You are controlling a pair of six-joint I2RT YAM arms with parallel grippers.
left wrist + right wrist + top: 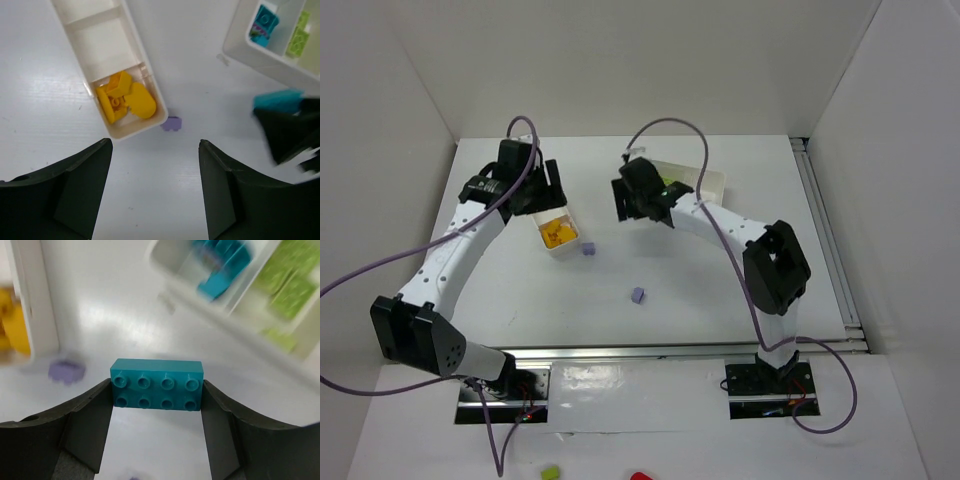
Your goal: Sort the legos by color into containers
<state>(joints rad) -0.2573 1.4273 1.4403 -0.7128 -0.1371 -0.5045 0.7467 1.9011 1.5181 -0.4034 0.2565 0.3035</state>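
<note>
**Right arm grips a teal brick; left arm empty**

Nearest me, a lavender lego [638, 295] lies loose. A second lavender lego [172, 123] sits just beside the narrow tray [145, 65] of orange legos [122, 97]. My left gripper [155, 145] hangs part-open, holding nothing. My right gripper [156, 392] clamps a teal lego [156, 382] near the wider tray [260, 57].

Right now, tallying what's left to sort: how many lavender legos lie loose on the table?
2. One lavender lego sits beside the narrow tray's near end; the other lego lies alone, closer to the arm bases. The arms could hide more.
</note>
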